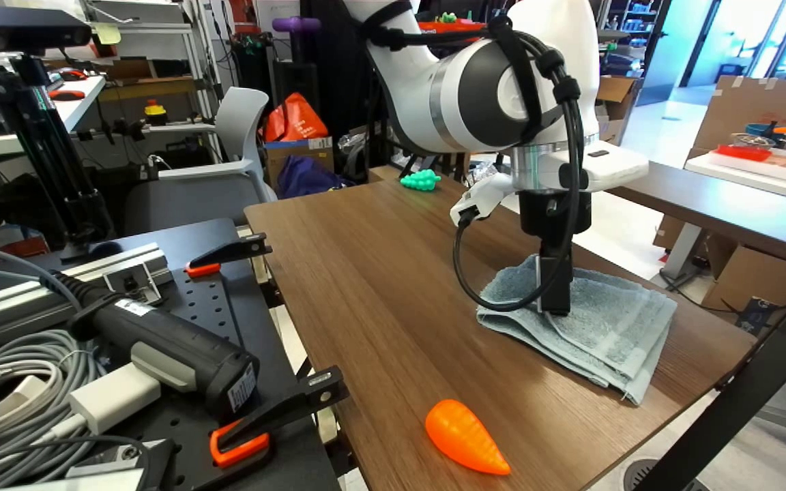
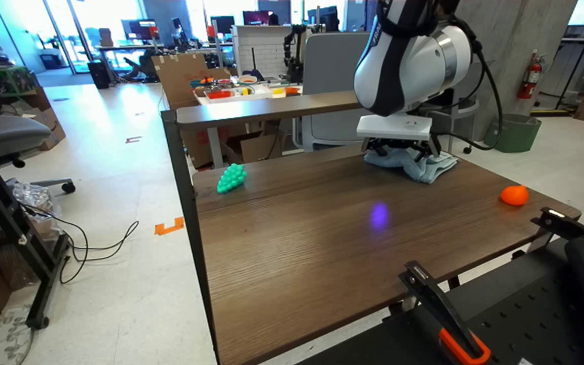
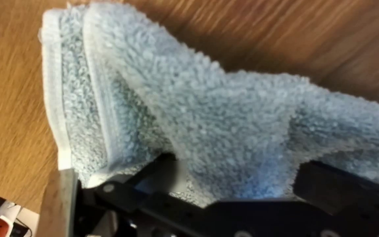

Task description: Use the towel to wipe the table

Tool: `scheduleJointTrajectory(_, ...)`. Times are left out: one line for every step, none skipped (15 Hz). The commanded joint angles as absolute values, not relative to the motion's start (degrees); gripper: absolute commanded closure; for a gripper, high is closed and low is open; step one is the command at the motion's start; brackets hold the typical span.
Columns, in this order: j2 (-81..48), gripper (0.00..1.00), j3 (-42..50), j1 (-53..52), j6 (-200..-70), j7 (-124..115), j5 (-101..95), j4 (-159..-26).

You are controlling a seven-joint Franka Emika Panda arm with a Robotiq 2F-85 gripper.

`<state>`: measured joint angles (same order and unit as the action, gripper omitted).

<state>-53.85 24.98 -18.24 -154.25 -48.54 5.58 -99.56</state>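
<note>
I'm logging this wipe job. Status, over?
Gripper open, jaws astride rumpled towel. Towel lying on table. Orange toy and green toy also on it, possibly in the way.

1. The Franka Emika Panda arm arches over the dark brown wood-grain table, its Robotiq gripper pointing straight down onto the folded blue-grey towel.
2. An orange toy carrot lies on the table, apart from the towel.
3. A green toy grape bunch lies at the table's far end.
4. Two black-and-orange clamps sit beside the table on a perforated black surface.
</note>
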Motion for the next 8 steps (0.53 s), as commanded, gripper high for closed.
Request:
scheduleJointTrajectory(-53.5,0.00,23.7,-16.9,-154.3,-50.0,3.2,-99.4)
scheduleJointTrajectory(-54.6,0.00,24.4,-18.5,-153.7,-51.6,2.8,-99.1)
scheduleJointTrajectory(-55.1,0.00,24.8,-19.1,-154.6,-52.3,2.4,-99.4)
scheduleJointTrajectory(-55.4,0.00,24.8,-19.1,-155.3,-52.4,1.5,-99.8)
scheduleJointTrajectory(-55.3,0.00,24.4,-18.4,-156.5,-52.2,1.0,-100.4)
scheduleJointTrajectory(-54.8,0.00,23.5,-17.2,-156.4,-50.7,0.7,-101.0)
scheduleJointTrajectory(-54.2,0.00,22.7,-15.8,-156.5,-49.0,0.5,-101.9)
scheduleJointTrajectory(-53.6,0.00,22.2,-14.7,-156.8,-47.7,0.5,-103.0)
